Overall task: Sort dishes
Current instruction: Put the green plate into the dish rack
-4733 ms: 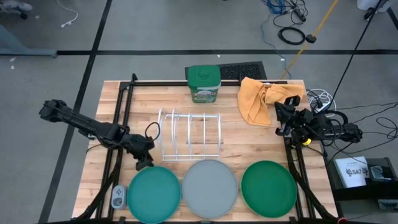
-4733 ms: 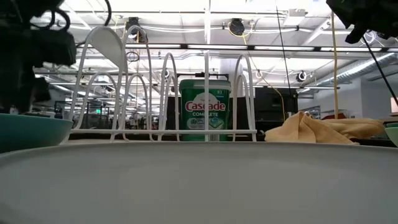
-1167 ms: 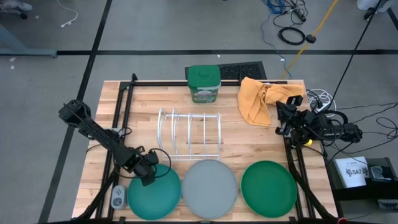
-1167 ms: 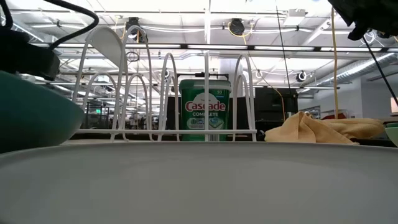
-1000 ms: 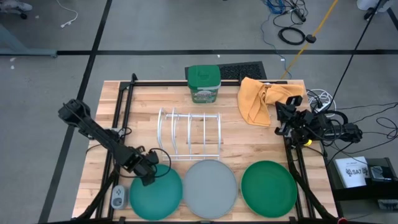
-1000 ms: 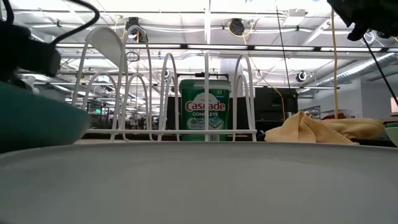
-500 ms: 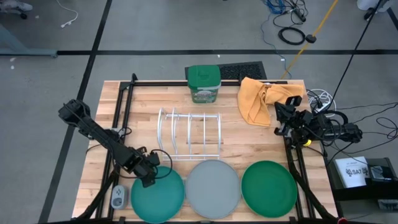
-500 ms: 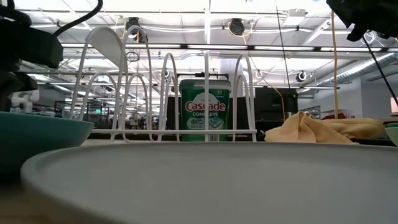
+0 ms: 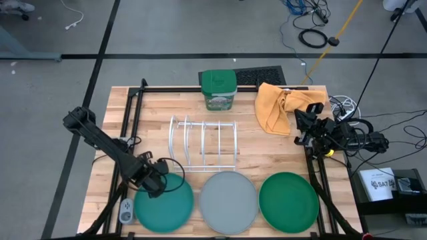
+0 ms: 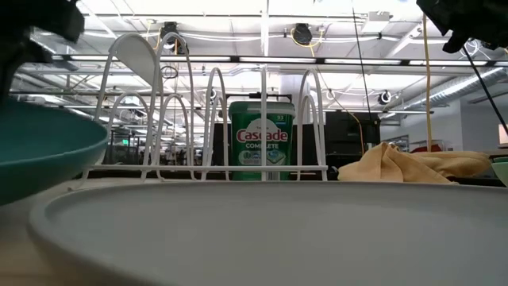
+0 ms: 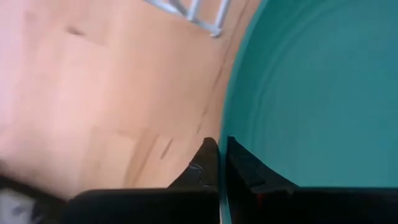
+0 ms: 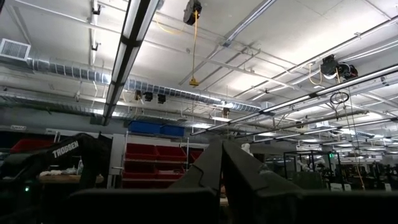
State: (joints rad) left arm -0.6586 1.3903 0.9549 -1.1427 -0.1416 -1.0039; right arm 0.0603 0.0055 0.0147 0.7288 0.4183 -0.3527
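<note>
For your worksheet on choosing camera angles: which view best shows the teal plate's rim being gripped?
The left wrist view: the left gripper jaws pinch the teal plate at its rim. The high view shows the whole plate; the low view only its edge; the right wrist view nothing.

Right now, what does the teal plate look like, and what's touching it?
The teal plate is big, round, shallow and plain, with a smooth, slightly shiny surface. It is at the table's front left corner, beside the light grey plate, in front of the white wire rack. The left gripper is shut on its rim, one finger on each side. From table level its far edge looks raised off the table, so it seems tilted.
</note>
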